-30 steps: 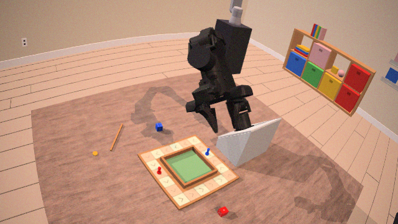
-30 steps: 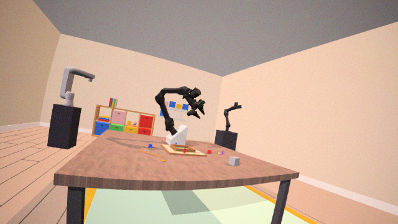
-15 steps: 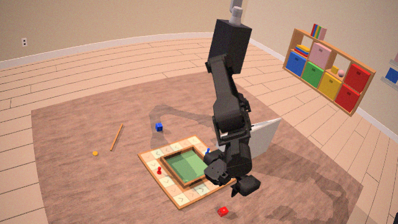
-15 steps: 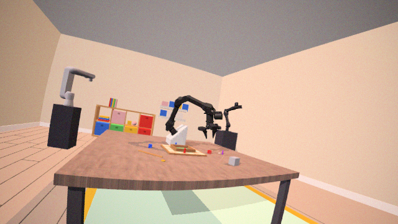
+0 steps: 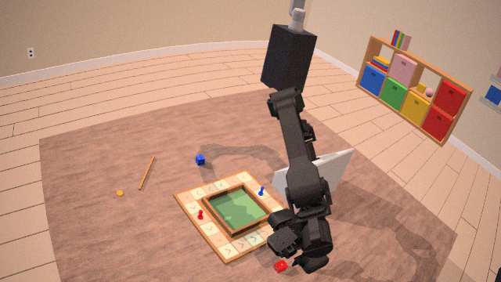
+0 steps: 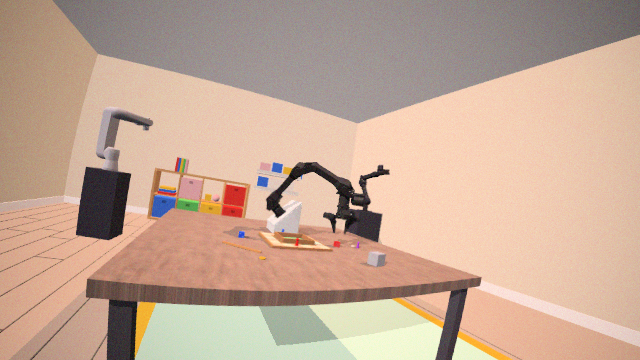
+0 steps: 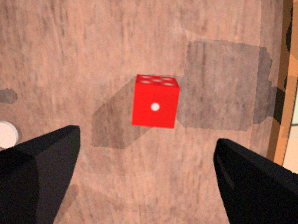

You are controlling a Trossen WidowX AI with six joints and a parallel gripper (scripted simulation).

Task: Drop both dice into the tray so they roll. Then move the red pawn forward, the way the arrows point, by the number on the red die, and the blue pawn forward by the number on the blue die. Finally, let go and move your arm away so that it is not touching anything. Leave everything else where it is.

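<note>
The red die (image 5: 280,266) (image 6: 336,244) (image 7: 155,104) rests on the table beside the board, one pip on its upward face in the wrist view. My gripper (image 6: 339,232) (image 7: 148,143) is open and points down above the red die, with nothing between its fingers. The blue die (image 5: 200,160) (image 6: 241,234) lies on the table behind the board. The green-floored tray (image 5: 235,207) sits in the middle of the board and holds no die that I can see. The red pawn (image 5: 200,215) (image 6: 297,242) stands on the board's left side. The blue pawn (image 5: 261,191) stands on its far right side.
An orange stick (image 5: 146,172) (image 6: 242,247) and a yellow disc (image 5: 120,193) (image 6: 262,258) lie left of the board. A grey cube (image 6: 376,259), a small purple piece (image 6: 358,245) and a white round piece (image 7: 7,135) lie beyond the red die. A white slanted block (image 5: 340,170) (image 6: 286,218) stands behind the board.
</note>
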